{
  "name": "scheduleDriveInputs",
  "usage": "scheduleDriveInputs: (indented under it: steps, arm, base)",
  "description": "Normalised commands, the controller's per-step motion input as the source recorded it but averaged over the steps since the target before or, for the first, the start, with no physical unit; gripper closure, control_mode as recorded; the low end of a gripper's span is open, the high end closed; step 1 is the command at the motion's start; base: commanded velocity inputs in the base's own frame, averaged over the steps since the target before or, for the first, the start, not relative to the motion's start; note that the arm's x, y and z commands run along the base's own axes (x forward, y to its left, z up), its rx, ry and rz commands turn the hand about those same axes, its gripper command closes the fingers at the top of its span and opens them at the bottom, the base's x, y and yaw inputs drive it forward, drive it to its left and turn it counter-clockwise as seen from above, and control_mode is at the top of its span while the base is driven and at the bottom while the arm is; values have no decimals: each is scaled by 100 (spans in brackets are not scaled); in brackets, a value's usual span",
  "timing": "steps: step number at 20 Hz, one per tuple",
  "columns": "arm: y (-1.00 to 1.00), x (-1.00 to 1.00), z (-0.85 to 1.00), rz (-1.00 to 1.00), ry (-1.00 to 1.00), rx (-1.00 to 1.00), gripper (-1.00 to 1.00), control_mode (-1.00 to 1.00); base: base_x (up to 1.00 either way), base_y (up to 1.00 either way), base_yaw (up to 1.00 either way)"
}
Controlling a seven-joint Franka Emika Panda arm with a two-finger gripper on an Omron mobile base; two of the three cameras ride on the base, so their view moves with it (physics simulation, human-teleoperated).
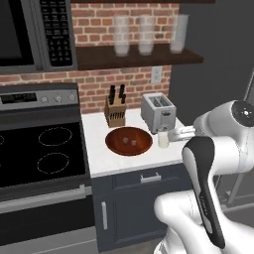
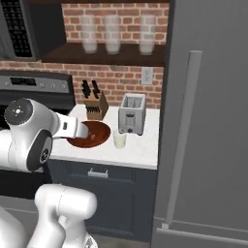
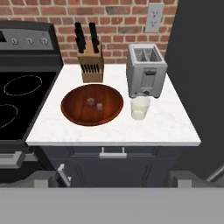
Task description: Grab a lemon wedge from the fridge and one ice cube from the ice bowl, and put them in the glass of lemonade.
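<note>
Fingers (image 3: 116,180) spread wide, holding nothing. Ice bowl (image 3: 74,114) lies ahead on the counter (image 3: 166,129). Descend straight over one cube (image 3: 99,106), clear of the glass of lemonade (image 3: 140,108)

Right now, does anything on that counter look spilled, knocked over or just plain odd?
Nothing stands out. The glass of lemonade stands upright in front of the toaster, with no spill on the counter. Two ice cubes lie in the ice bowl, the knife block is upright, and the fridge is closed.

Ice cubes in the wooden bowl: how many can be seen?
2. Both lie in the ice bowl: one ice cube left of centre, the other beside it, nearer the glass of lemonade.
</note>
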Motion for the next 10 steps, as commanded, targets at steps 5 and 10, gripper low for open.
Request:
scheduleDriveInputs:
  steps: [5, 10]
  arm:
    - [0, 0, 0, 0, 0, 0, -100, 100]
    - [0, 0, 0, 0, 0, 0, -100, 100]
  base:
    - [28, 15, -10]
    - [45, 21, -9]
